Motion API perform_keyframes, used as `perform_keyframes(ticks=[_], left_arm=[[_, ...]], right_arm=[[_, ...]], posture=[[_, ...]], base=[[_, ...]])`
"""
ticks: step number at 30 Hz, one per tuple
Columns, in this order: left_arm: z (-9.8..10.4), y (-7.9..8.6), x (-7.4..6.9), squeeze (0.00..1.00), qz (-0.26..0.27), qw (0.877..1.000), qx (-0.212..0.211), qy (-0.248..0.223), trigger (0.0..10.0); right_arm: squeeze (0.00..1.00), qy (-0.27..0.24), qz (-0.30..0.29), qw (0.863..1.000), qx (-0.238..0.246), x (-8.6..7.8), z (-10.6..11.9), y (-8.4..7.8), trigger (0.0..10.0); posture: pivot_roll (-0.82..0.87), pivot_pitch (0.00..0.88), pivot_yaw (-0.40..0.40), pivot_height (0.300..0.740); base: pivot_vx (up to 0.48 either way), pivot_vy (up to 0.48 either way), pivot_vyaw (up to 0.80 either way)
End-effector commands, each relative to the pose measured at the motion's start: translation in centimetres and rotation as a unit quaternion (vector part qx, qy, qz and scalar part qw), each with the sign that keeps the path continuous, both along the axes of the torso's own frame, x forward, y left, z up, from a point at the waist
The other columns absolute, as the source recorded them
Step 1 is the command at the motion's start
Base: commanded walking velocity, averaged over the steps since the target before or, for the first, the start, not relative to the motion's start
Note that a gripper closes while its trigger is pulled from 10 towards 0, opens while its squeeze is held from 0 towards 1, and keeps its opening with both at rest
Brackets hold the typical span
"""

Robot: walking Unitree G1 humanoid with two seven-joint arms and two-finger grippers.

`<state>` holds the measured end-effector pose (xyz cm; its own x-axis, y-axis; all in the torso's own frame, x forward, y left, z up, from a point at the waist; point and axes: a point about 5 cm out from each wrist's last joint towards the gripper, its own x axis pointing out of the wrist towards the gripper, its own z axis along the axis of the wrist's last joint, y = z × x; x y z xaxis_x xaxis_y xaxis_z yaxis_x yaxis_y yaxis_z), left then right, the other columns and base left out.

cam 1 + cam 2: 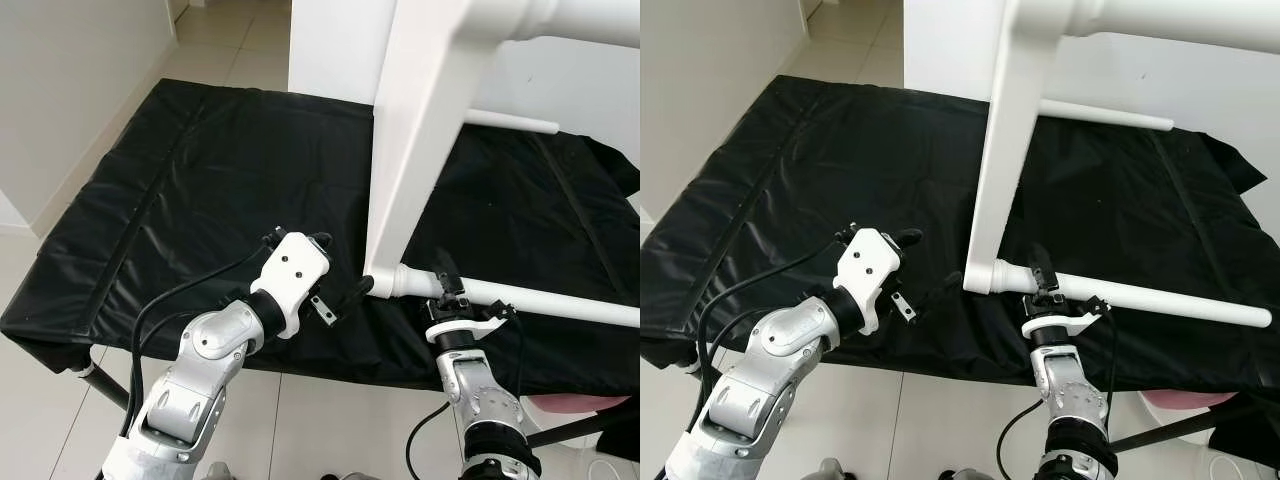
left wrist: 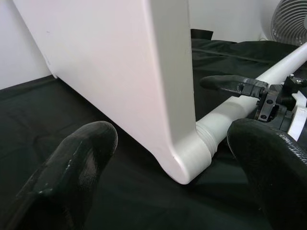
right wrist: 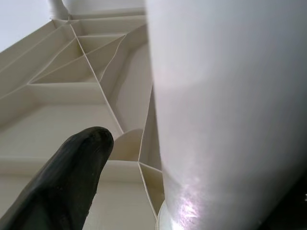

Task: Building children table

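Leg (image 1: 540,298) by right hand (image 1: 447,285).

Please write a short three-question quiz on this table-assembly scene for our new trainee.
1. True or false: the white tabletop stands on its edge on the black sheet.
2. Which gripper is at the lower table leg? A) left B) right
3. Fill in: the left gripper has its jaws ____, facing the tabletop's lower corner.

Key: 1 true. 2 B, the right gripper, by the leg's threaded end. 3 open.
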<state>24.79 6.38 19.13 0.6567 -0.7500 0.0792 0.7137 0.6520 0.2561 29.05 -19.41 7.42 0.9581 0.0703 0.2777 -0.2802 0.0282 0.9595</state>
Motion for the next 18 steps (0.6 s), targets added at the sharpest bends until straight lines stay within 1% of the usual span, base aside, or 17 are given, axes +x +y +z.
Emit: perform_keyframes(ticks=[1, 3, 6, 7, 8, 9, 11, 12, 18], left_arm=[[-0.1, 0.0, 0.1, 0.0, 0.018, 1.0, -0.001, 0.003, 10.0], [-0.1, 0.2, 0.1, 0.0, 0.021, 1.0, -0.001, 0.002, 10.0], [0.0, 0.3, 0.2, 0.0, 0.023, 1.0, -0.002, 0.002, 10.0], [-0.1, 0.3, 0.2, 0.0, 0.023, 1.0, 0.0, 0.002, 10.0], [-0.1, 0.3, 0.2, 0.0, 0.023, 1.0, 0.0, 0.002, 10.0], [-0.1, 0.4, 0.1, 0.0, 0.022, 1.0, 0.002, 0.003, 10.0], [-0.1, 0.4, 0.1, 0.0, 0.022, 1.0, 0.002, 0.003, 10.0], [-0.2, 0.4, 0.1, 0.0, 0.022, 1.0, 0.003, 0.004, 10.0], [-0.2, 0.5, 0.1, 0.0, 0.019, 1.0, 0.004, 0.006, 10.0]], right_arm=[[1.0, 0.042, -0.005, 0.999, 0.003, -1.3, -1.9, -0.2, 10.0], [1.0, 0.049, -0.013, 0.999, -0.009, -1.8, -2.0, -0.5, 10.0], [1.0, 0.055, -0.021, 0.998, -0.011, -2.1, -2.2, -0.7, 10.0], [1.0, 0.063, -0.026, 0.998, 0.001, -2.5, -2.5, -1.2, 10.0], [1.0, 0.063, -0.026, 0.998, 0.001, -2.5, -2.5, -1.2, 10.0], [1.0, 0.073, -0.033, 0.996, 0.026, -2.9, -3.1, -1.8, 10.0], [1.0, 0.073, -0.033, 0.996, 0.026, -2.9, -3.1, -1.8, 10.0], [0.0, 0.071, -0.035, 0.996, 0.046, -3.2, -3.3, -2.2, 10.0], [0.0, 0.072, -0.044, 0.995, 0.049, -3.4, -3.5, -2.6, 10.0]], posture=[[0.05, 0.089, -0.063, 0.74], [0.05, 0.09, -0.062, 0.74], [0.05, 0.091, -0.062, 0.74], [0.05, 0.094, -0.058, 0.74], [0.05, 0.094, -0.058, 0.74], [0.05, 0.094, -0.055, 0.74], [0.05, 0.094, -0.055, 0.74], [0.04, 0.095, -0.05, 0.74], [0.04, 0.097, -0.047, 0.74]], base=[[0.0, 0.0, 0.0], [0.0, 0.0, 0.0], [0.0, 0.0, 0.0], [0.0, 0.0, 0.0], [0.0, 0.0, 0.0], [0.0, 0.0, 0.0], [0.0, 0.0, 0.0], [0.0, 0.0, 0.0], [0.0, 0.0, 0.0]])
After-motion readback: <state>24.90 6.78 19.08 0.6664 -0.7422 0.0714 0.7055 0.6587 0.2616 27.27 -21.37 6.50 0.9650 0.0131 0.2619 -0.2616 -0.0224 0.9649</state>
